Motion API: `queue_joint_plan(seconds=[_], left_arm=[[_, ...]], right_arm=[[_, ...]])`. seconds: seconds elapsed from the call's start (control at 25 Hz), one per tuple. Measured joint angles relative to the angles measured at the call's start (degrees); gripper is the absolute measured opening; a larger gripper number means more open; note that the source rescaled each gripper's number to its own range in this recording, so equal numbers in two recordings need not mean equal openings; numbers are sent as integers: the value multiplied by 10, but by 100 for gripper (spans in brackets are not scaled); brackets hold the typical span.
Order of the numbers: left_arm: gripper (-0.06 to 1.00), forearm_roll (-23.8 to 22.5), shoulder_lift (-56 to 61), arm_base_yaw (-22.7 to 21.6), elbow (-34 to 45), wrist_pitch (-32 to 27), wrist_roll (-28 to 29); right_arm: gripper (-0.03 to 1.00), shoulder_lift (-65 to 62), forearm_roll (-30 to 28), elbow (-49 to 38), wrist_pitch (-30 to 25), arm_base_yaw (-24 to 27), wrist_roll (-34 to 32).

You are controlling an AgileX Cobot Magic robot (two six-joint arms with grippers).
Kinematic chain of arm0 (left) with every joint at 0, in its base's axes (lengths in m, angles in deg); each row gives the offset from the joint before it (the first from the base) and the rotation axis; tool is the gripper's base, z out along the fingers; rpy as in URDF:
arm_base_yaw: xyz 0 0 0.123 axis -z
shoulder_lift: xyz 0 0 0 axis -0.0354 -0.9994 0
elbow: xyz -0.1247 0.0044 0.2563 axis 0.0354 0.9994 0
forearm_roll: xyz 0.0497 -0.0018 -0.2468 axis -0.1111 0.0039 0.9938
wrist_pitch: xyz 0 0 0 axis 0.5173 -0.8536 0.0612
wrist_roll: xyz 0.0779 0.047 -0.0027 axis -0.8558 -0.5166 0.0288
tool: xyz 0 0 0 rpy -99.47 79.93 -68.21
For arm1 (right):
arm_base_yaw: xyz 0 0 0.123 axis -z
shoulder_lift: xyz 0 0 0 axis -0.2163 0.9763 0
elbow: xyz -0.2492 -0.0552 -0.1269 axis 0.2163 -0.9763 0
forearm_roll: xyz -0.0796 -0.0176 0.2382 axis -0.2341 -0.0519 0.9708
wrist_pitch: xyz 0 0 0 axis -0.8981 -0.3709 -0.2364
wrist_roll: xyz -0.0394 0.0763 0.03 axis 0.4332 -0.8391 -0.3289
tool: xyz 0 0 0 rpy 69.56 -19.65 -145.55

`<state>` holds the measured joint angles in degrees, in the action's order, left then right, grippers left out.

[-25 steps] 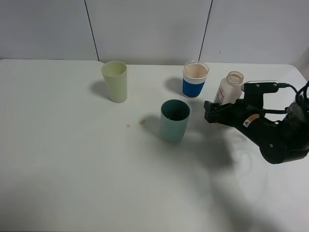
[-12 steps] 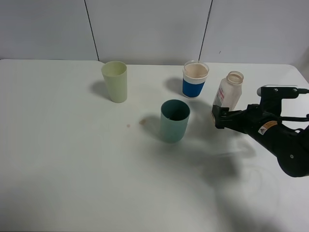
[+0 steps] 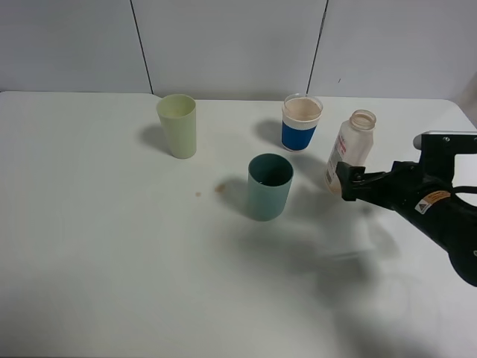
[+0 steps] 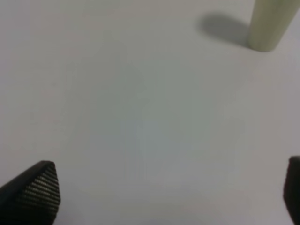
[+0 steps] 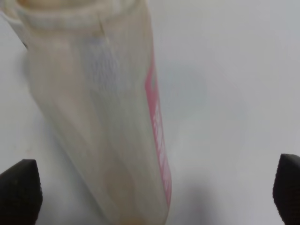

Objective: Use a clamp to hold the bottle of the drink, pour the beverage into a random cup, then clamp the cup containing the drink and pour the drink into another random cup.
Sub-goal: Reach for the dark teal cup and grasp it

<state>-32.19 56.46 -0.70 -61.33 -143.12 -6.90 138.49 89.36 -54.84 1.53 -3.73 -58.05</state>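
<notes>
The drink bottle, translucent with a red and white label and an open neck, stands upright at the right of the table; it fills the right wrist view. My right gripper is open just in front of it, one finger on each side, not gripping. A blue cup with a clear upper part holds beige drink. A teal cup stands mid-table. A pale green cup stands at the back left and shows in the left wrist view. My left gripper is open over bare table.
Two small brown spots lie on the white table left of the teal cup. The table's far edge meets a grey panelled wall. The left arm does not show in the exterior view.
My right arm has drawn back to the right, away from the teal cup, with its gripper open. The bottle and the cups have stayed in place.
</notes>
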Motion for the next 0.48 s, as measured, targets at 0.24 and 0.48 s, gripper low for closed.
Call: queue_joint_plan(seconds=[0.24, 0.48], left_arm=[[89, 0, 0, 0, 0, 0, 0], [89, 0, 0, 0, 0, 0, 0]], right_arm=[[100, -70, 0, -32, -3, 0, 0], [100, -162, -1, -65, -45, 0, -11]])
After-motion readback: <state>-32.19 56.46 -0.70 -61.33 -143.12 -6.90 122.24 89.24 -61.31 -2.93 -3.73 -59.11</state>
